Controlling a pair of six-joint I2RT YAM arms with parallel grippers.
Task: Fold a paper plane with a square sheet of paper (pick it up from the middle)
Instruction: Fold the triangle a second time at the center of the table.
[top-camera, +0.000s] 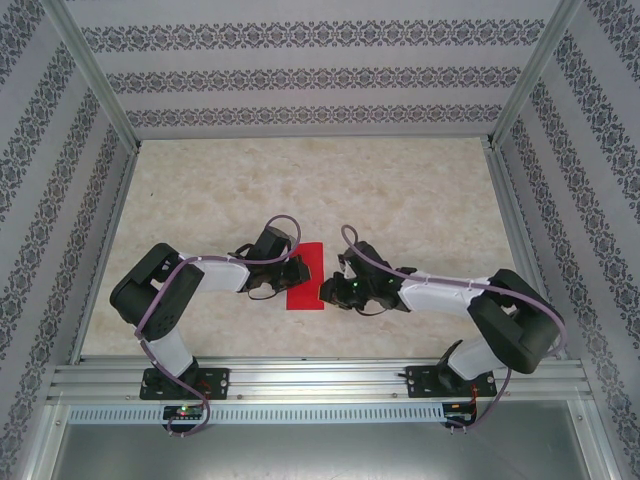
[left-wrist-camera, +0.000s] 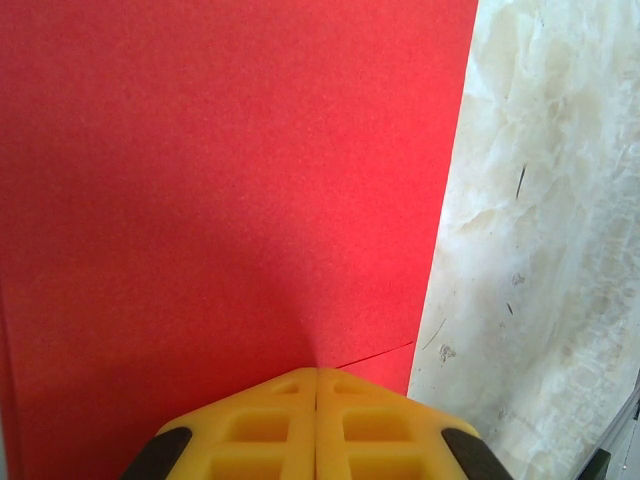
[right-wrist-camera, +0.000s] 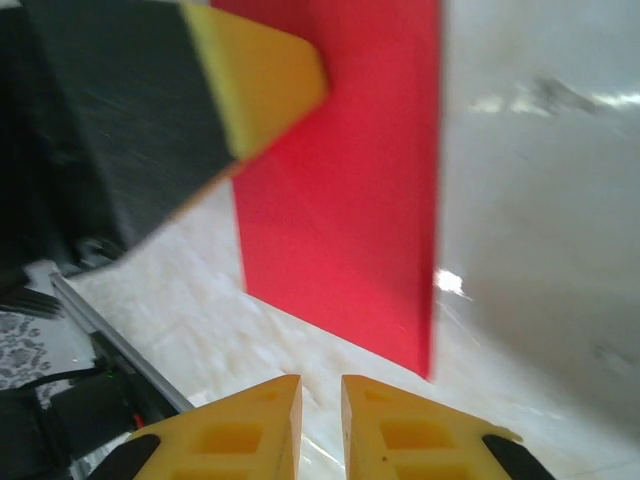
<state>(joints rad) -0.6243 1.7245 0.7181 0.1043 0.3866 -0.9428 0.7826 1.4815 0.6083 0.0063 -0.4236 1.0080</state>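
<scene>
The red sheet of paper (top-camera: 305, 278) lies flat on the marble tabletop as a narrow rectangle, with a thin layer edge near one corner (left-wrist-camera: 375, 353). My left gripper (top-camera: 297, 268) is shut, and its yellow fingertips (left-wrist-camera: 317, 372) rest together on the sheet's left side. Its fingers (right-wrist-camera: 265, 75) reach over the paper (right-wrist-camera: 350, 200) in the right wrist view. My right gripper (top-camera: 330, 290) sits just off the sheet's right edge. It is open by a narrow gap (right-wrist-camera: 320, 385) and holds nothing. No pointed dart shape is in view.
The pale marble tabletop (top-camera: 420, 200) spreads all around the arms. Patterned walls and metal frame posts (top-camera: 95, 70) enclose it on three sides. An aluminium rail (top-camera: 320, 380) carrying the arm bases runs along the near edge.
</scene>
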